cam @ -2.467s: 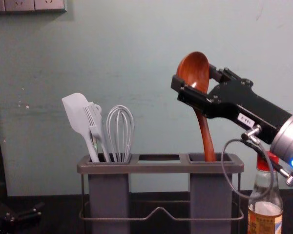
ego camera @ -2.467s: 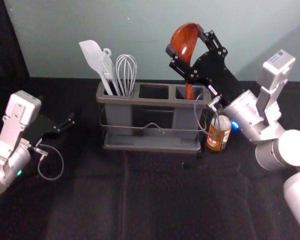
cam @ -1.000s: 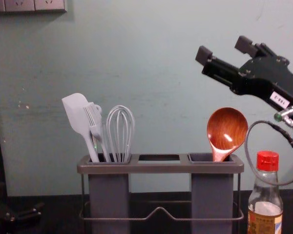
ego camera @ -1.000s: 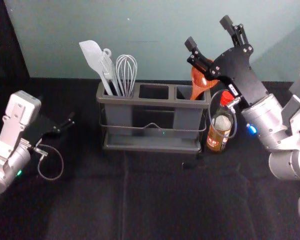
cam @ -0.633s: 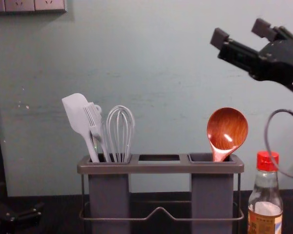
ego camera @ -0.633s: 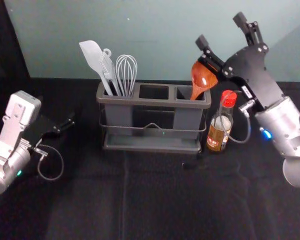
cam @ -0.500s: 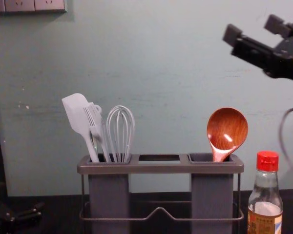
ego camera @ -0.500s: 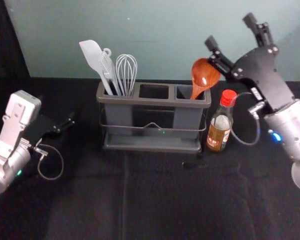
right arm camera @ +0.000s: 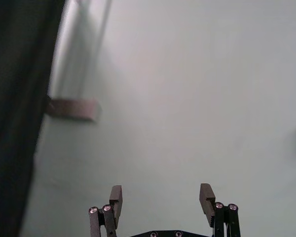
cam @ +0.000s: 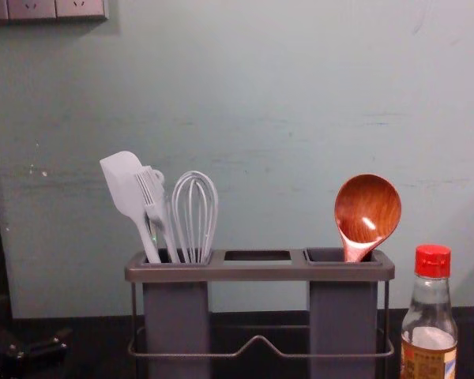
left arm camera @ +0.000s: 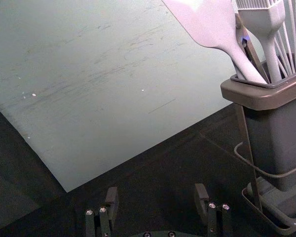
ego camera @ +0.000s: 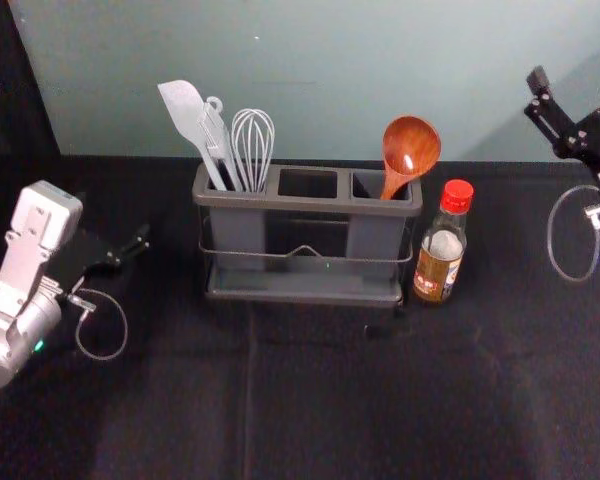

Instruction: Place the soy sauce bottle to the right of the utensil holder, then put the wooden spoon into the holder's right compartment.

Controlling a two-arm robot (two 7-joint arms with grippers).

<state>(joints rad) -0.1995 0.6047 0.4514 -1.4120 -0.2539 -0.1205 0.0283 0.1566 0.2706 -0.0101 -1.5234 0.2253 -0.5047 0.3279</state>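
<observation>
The wooden spoon (ego camera: pixel 411 147) stands bowl up in the right compartment of the grey utensil holder (ego camera: pixel 300 204), leaning rightward. Just right of the holder, the red-capped soy sauce bottle (ego camera: pixel 441 246) is upright on the table; the chest view shows the bottle (cam: pixel 430 324) beside the holder (cam: pixel 261 272) too. High at the right edge of the head view, well away from spoon and bottle, is my right gripper (ego camera: pixel 580 65), open and holding nothing; the right wrist view shows the gripper (right arm camera: pixel 161 200) before the wall. My left gripper (ego camera: pixel 140 245), parked at the left, is open; in its wrist view the gripper (left arm camera: pixel 157 197) is empty.
A white spatula (ego camera: pixel 187 118), a brush (cam: pixel 152 199) and a whisk (ego camera: pixel 252 145) stand in the holder's left compartment. Behind the black-covered table (ego camera: pixel 310 400) rises a pale wall (ego camera: pixel 300 60). Wall sockets (cam: pixel 55 8) are at the chest view's upper left.
My right gripper has let go of the spoon and moved off to the right. The spoon has dropped lower and turned its bowl forward. Bottle, holder and left arm stay put.
</observation>
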